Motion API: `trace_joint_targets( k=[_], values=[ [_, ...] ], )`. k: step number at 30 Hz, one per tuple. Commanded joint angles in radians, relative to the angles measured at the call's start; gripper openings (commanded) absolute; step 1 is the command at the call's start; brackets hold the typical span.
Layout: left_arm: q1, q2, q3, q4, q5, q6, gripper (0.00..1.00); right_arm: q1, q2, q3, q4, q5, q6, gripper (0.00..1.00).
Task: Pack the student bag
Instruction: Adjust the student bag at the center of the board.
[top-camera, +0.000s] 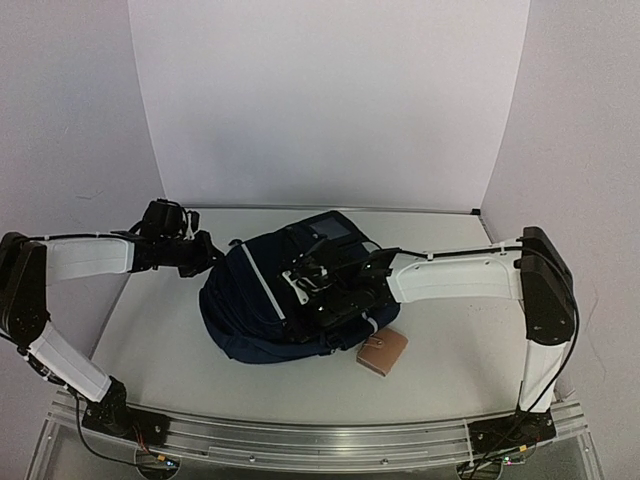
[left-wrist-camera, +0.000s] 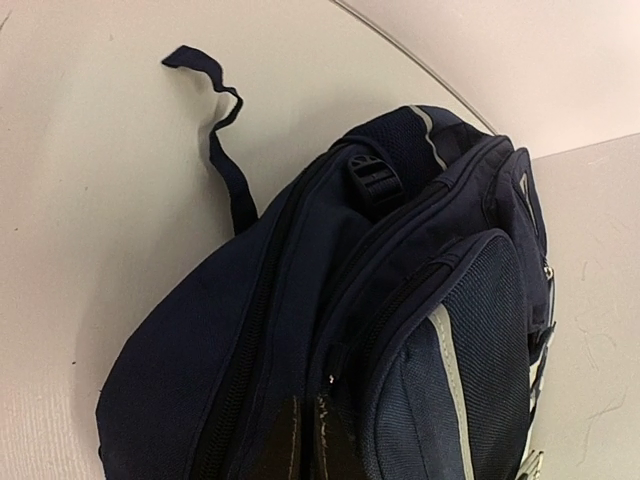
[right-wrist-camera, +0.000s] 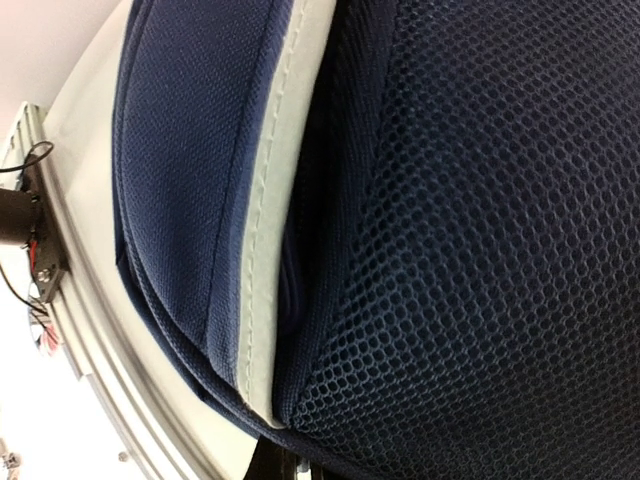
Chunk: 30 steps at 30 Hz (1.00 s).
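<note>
Student bag (top-camera: 255, 300) at frame centre on table (top-camera: 160, 340), left gripper (top-camera: 205, 255) and right gripper (top-camera: 305, 285) both closed against its fabric, actual hold unclear, brown notebook-like item (top-camera: 382, 352) outside at lower right, packing seemingly unfinished.

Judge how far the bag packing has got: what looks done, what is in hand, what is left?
Done: nothing that shows; the student bag hides its contents. In hand: both grippers are shut at it, the left gripper at its left edge, the right gripper on top; whether either pinches fabric is unclear. Left: a tan item lies outside, beside the bag's near right corner.
</note>
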Motion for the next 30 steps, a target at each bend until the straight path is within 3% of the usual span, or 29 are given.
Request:
trace_joint_targets(
  k=[1,6,9,19,30],
  values=[
    [-0.033,-0.106,-0.018,0.022,-0.129,-0.072,0.0,0.014,-0.028,0.069,0.102,-0.045,0.019,0.0],
    [-0.032,-0.143,-0.03,0.03,-0.341,-0.093,0.0,0.014,-0.047,0.044,0.073,0.017,0.027,0.0],
    [-0.032,-0.15,-0.02,0.025,-0.396,-0.083,0.0,0.007,-0.061,0.036,0.054,0.059,0.043,0.0],
    [-0.034,-0.104,-0.009,0.073,-0.472,-0.115,0.0,0.052,-0.041,0.119,-0.035,-0.018,0.033,0.0],
    [-0.083,-0.077,-0.01,0.142,-0.537,-0.142,0.0,0.132,0.133,0.328,-0.028,0.03,0.095,0.0]
  ],
)
